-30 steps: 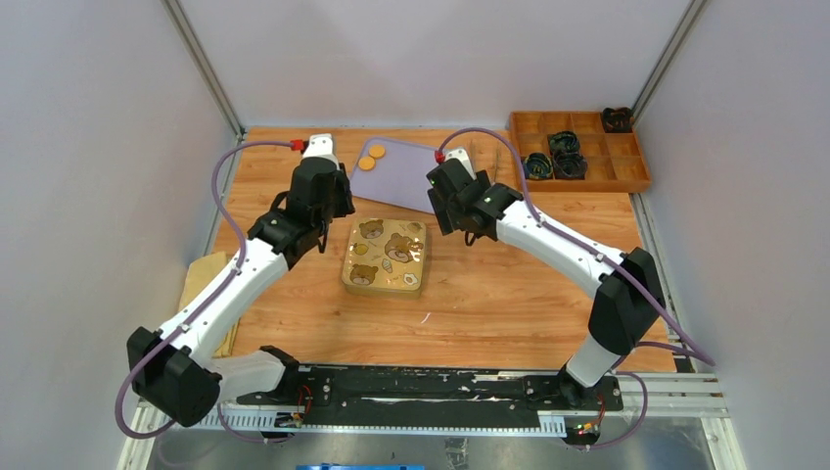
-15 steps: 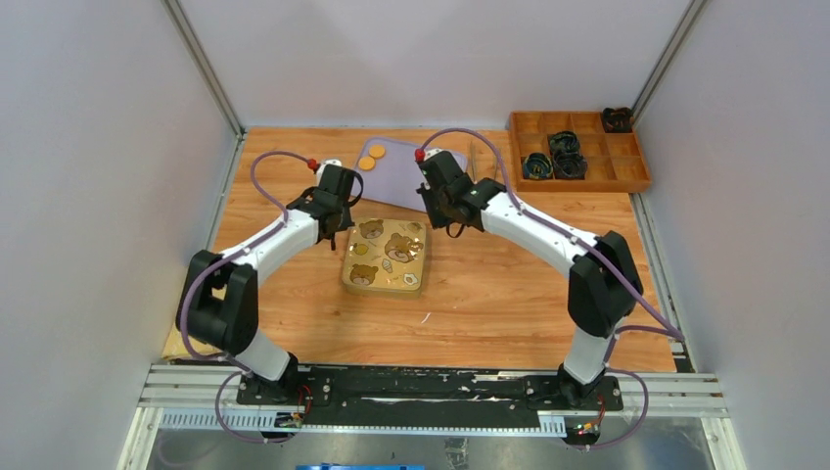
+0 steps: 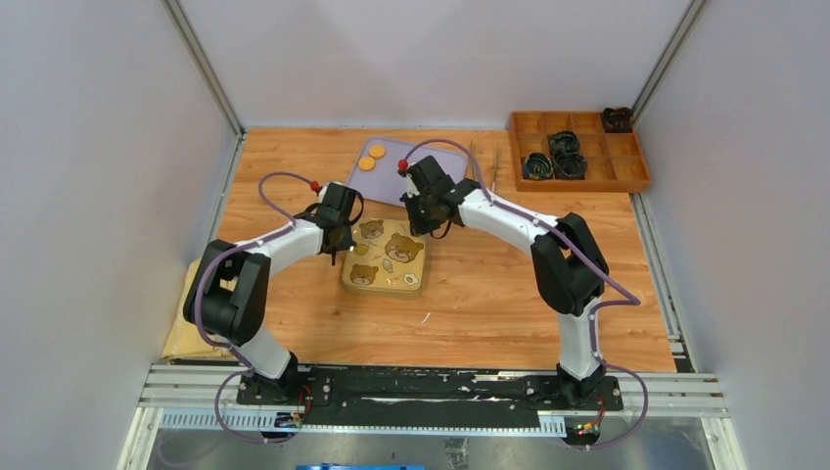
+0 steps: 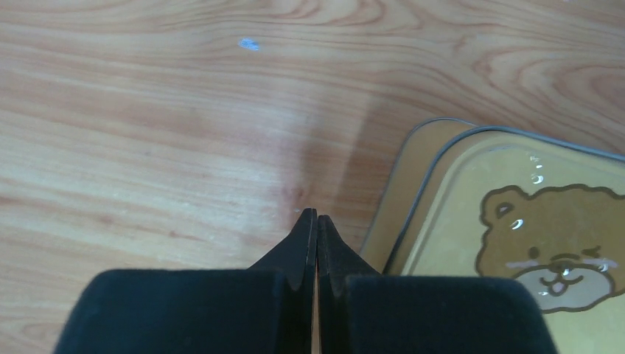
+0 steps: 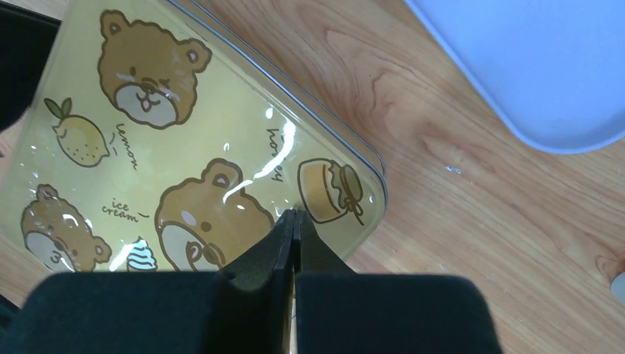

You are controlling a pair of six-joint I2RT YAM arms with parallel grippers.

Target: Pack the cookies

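- Top view: wooden bench [image 3: 489,284] with both arms reaching in to one yellow rectangular box with a clear glossy lid [image 3: 385,269].
- Left tool [image 3: 338,252] is at the box's left edge; right tool [image 3: 424,225] is at its far right corner. This view does not show whether the fingers are apart or together.
- Count: 2 flat round orange-yellow cookies [image 3: 375,152], touching or nearly so, on the far left part of one lavender flat plastic tray [image 3: 390,184], beyond the box. Neither tool is on them.
- Only this view shows the cookies, one brown wooden compartment tray [image 3: 577,183] at the far right holding dark tangled items, and a tan sheet [image 3: 201,279] at the left bench edge.
- Left wrist view: left tool fingers pressed together, nothing between them, tip over bare wood just beside the box's rounded corner. 1 printed bear face is visible, and a small pale speck [image 4: 249,44] on the bench.
- Right wrist view: right tool fingers also pressed together on nothing, tip over the lid beside a printed honey pot [image 5: 330,190].
- Lid print count here: 3 bears, 1 lemon, 1 honey pot, 1 ice cream.
- Legible writing: "lemon", "honey", "ice cream".
- A corner of the lavender tray shows at the upper right.
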